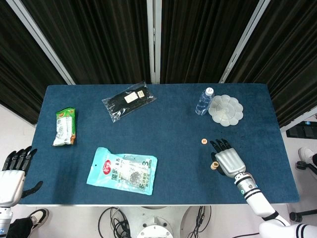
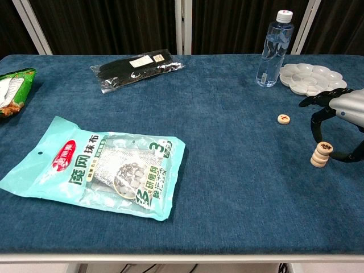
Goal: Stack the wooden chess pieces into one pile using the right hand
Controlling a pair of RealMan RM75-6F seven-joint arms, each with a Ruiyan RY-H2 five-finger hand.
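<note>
Right robot hand [image 1: 229, 159] beside piece stack [image 1: 214, 165].
</note>
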